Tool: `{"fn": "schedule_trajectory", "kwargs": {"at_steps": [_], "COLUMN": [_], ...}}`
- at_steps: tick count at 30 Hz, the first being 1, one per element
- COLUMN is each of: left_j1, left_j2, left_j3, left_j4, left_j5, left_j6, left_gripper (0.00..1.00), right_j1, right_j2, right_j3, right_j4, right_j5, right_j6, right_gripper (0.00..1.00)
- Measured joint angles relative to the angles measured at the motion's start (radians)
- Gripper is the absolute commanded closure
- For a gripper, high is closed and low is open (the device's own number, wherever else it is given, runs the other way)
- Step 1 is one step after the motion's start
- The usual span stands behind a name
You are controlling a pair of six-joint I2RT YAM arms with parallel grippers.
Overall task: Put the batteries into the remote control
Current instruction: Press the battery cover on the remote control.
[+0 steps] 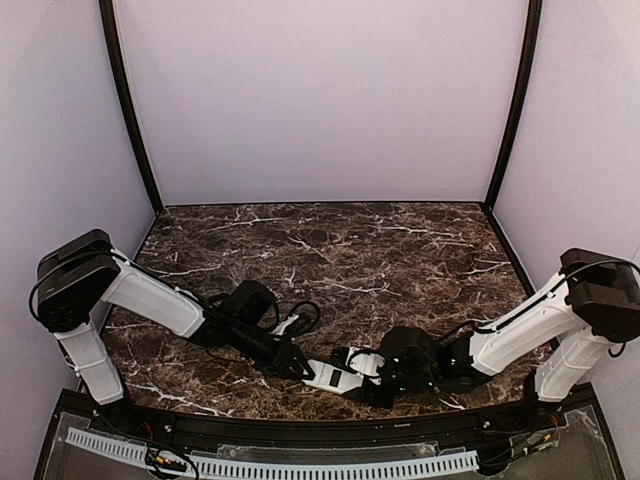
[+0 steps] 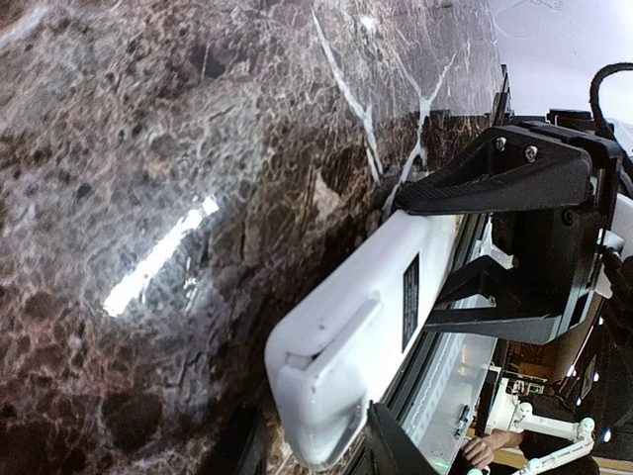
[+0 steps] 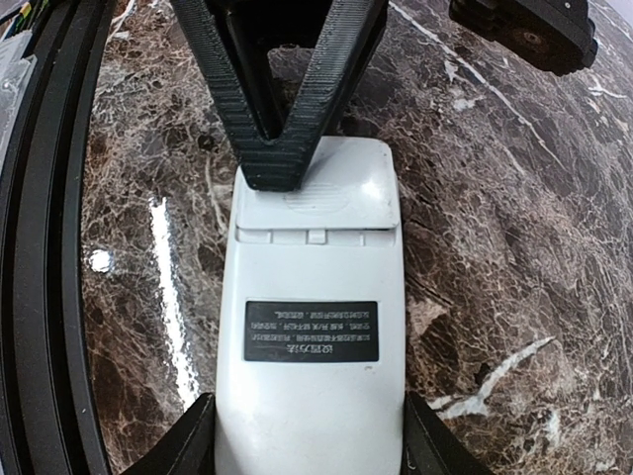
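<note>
i see the remote control (image 1: 333, 377) lying back-up on the marble tabletop (image 1: 400, 250) near the front edge: white, plain back with a dark label (image 3: 311, 331), battery cover (image 3: 361, 193) on at one end.

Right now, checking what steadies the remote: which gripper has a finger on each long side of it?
The right gripper: its fingers flank the remote control on both long sides near its label. The left gripper instead reaches over the battery cover.

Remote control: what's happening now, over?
Right gripper shut on remote control. Left gripper at its cover end, grip unclear. Batteries not in view. Nothing seen in the way.
</note>
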Motion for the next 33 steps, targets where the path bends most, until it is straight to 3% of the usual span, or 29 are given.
{"fn": "schedule_trajectory", "kwargs": {"at_steps": [9, 33], "left_j1": [0.001, 0.0], "left_j2": [0.0, 0.038], "left_j3": [0.001, 0.035], "left_j4": [-0.001, -0.018], "left_j5": [-0.019, 0.006], "left_j6": [-0.009, -0.031], "left_gripper": [0.72, 0.79], "right_j1": [0.0, 0.0], "right_j2": [0.001, 0.006], "right_j3": [0.0, 0.004], "right_j4": [-0.006, -0.018], "right_j5": [0.0, 0.016], "right_j6": [0.003, 0.011], "right_gripper": [1.0, 1.0]}}
